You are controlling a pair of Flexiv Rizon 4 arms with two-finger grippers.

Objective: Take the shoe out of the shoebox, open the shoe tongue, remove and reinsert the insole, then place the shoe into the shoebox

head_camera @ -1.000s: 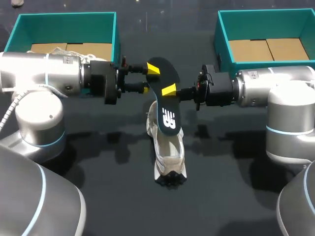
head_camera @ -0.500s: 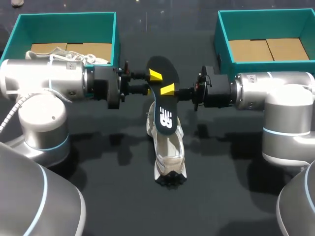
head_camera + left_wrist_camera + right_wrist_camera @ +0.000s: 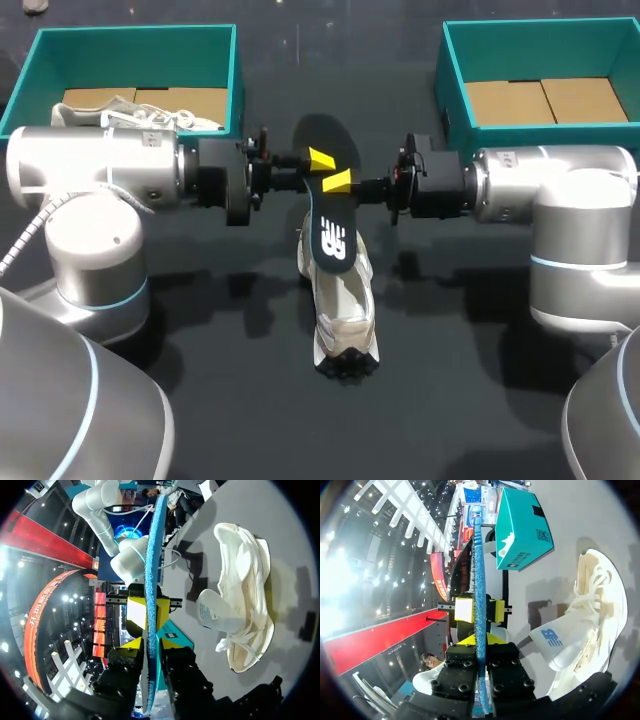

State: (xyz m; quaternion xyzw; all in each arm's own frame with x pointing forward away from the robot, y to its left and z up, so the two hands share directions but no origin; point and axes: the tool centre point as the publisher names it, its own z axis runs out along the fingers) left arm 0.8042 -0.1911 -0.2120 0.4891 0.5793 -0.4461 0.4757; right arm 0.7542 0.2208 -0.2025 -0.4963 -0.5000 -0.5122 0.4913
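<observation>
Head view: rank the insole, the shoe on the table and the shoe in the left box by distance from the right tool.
1. The insole, clamped in the right tool itself.
2. The shoe on the table, just below the tool.
3. The boxed shoe, in the left box, across the table.

A white logo (image 3: 338, 243) is printed on the black foam insole (image 3: 330, 215), toward its 6 o'clock end. The white fabric shoe tongue (image 3: 552, 639) bears a blue logo (image 3: 549, 637). The teal cardboard shoebox (image 3: 520, 525) carries a square code (image 3: 541, 534) and white print, too small to read.
</observation>
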